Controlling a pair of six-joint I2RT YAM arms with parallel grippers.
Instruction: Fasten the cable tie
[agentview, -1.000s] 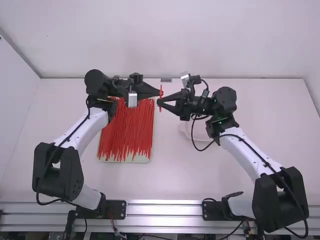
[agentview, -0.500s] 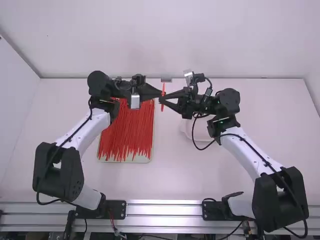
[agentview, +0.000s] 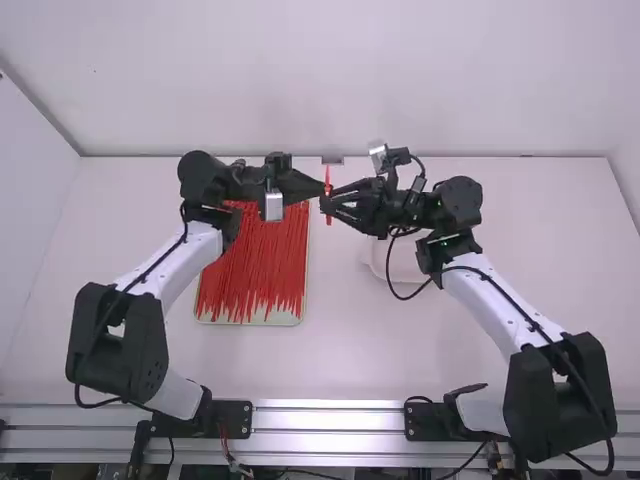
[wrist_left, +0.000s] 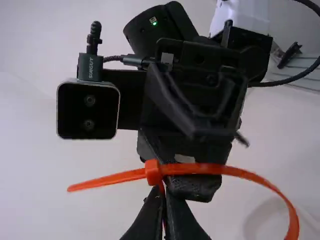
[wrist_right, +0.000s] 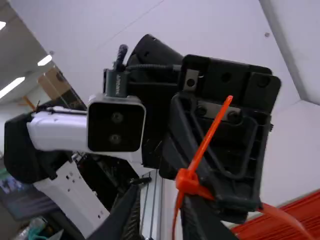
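Note:
A red cable tie (agentview: 326, 184) hangs in the air above the table's far middle, between the two grippers. My left gripper (agentview: 316, 188) comes in from the left and is shut on the tie just under its head (wrist_left: 152, 172). The tail sticks out to one side and the strap bends away in a loop. In the left wrist view my left gripper (wrist_left: 161, 207) has its fingers pressed together on the red strap. My right gripper (agentview: 324, 206) faces it from the right. In the right wrist view my right gripper (wrist_right: 159, 200) is open, with the tie (wrist_right: 186, 181) and a strand between its fingers.
A tray (agentview: 300, 318) holding several red cable ties lies on the table under the left arm. A white round dish (agentview: 378, 262) sits under the right arm. Bare table stretches to the far right and along the front.
The left gripper carried the tie slightly to the right. The right gripper lifted a little and began to open at the tie, its fingers now more spread.

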